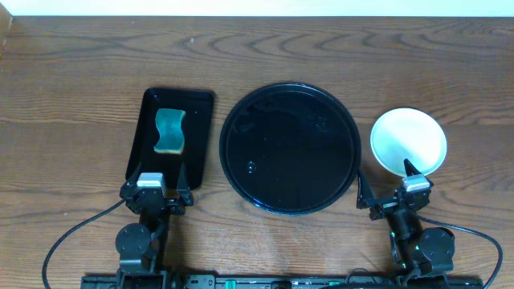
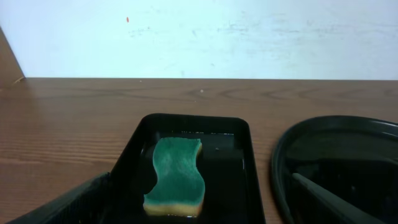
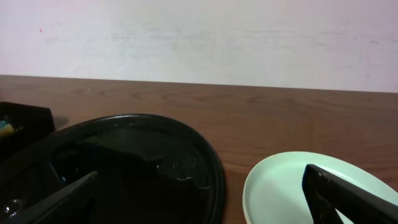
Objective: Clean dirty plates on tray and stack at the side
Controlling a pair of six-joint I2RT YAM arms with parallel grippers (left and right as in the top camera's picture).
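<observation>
The large round black tray point(image 1: 290, 148) sits mid-table with no plates on it, only wet sheen; it also shows in the right wrist view point(image 3: 124, 168) and the left wrist view point(image 2: 336, 162). A pale plate point(image 1: 408, 142) lies on the table right of the tray, clean on top; it shows pale green in the right wrist view point(image 3: 298, 193). I cannot tell whether other plates lie under it. My left gripper point(image 1: 157, 178) is open and empty at the near end of the rectangular tray. My right gripper point(image 1: 388, 183) is open and empty, between round tray and plate.
A smaller black rectangular tray point(image 1: 170, 136) stands left of the round tray and holds a green sponge point(image 1: 169, 131), seen also in the left wrist view point(image 2: 176, 177). Bare wooden table point(image 1: 72, 104) lies around, with a pale wall behind.
</observation>
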